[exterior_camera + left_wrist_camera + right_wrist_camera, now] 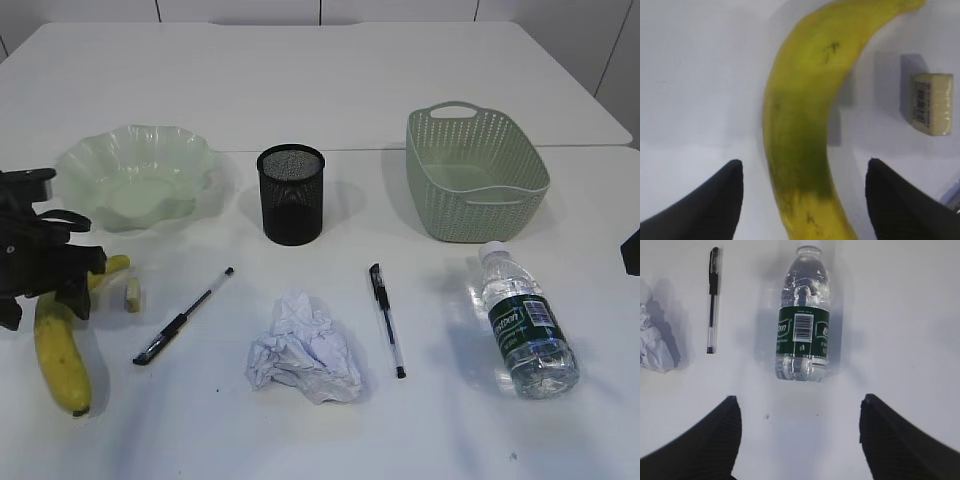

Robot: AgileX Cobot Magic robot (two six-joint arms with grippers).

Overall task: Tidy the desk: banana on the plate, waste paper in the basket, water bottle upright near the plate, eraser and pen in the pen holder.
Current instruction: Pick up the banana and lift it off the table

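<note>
A yellow banana [60, 350], greenish along part of its curve [800, 135], lies flat at eight o'clock on the white table, stem toward the pale green scalloped plate [140, 175] at ten o'clock. A small cream eraser [132, 294] with a barcode label [932, 104] lies just beside the stem. The black mesh pen holder [291, 194] stands upright at twelve, the pale green woven basket [475, 185] at two. Two black-capped pens lie flat: one [184, 317] slanted at seven, the other [387, 320] near centre, at five. Crumpled white paper [303, 350] sits between them at six. The clear, green-labelled water bottle [522, 322] lies on its side at four, cap toward the basket [803, 315]
</note>
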